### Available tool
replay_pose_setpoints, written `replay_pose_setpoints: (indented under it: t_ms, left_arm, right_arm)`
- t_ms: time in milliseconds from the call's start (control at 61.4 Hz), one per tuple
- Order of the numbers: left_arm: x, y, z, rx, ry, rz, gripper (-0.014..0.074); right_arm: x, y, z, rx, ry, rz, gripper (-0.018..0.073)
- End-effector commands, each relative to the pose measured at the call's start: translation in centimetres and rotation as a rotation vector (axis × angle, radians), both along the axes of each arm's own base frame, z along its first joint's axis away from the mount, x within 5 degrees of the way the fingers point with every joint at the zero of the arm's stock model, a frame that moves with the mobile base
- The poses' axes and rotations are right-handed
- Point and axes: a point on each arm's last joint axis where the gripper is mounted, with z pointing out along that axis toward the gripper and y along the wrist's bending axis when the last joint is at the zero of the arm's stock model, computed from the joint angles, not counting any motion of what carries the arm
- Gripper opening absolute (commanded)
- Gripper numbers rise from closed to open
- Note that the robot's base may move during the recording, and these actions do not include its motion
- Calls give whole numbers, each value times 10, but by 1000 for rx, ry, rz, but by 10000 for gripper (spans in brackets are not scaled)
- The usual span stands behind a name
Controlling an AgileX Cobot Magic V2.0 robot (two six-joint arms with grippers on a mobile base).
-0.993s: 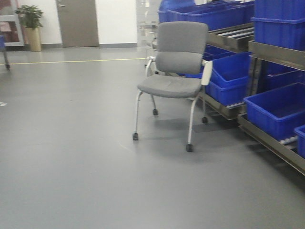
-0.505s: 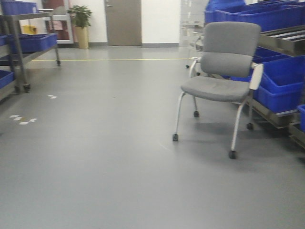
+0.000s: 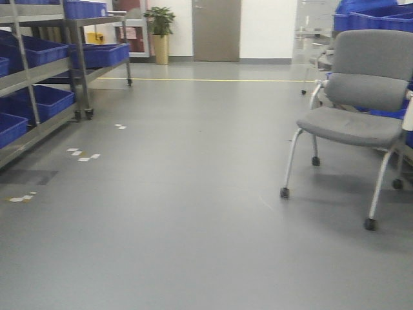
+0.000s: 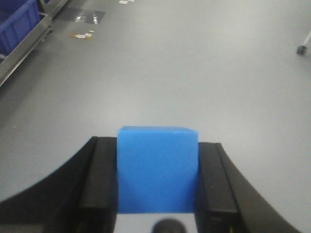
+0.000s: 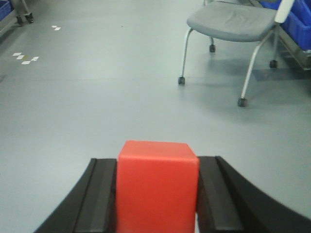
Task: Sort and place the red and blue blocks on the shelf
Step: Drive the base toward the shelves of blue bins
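firmly, left gripper pinches blue block, right gripper red block.

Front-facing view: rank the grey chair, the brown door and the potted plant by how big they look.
1. Grey chair: largest, but nearest the camera.
2. Door.
3. Potted plant: slightly smaller than the door; both stand far off.

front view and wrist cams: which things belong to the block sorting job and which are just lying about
Job:
- blue block, clamped in left gripper
- red block, clamped in right gripper
- shelf with blue bins, at left

Lying about:
- grey chair
- potted plant
- tape marks on floor
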Motion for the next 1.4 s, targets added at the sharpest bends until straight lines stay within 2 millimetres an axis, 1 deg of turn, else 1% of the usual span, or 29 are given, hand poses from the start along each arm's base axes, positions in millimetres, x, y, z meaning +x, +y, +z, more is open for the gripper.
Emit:
replay_pose_setpoints:
  t_ms: [0, 1384]
  left_arm:
    - [4, -2, 14, 2, -92, -25, 123]
    - [4, -2, 14, 2, -92, -25, 123]
  right_arm:
    - [3, 1, 17, -15, -116, 19, 48]
    - [3, 1, 17, -15, -116, 19, 48]
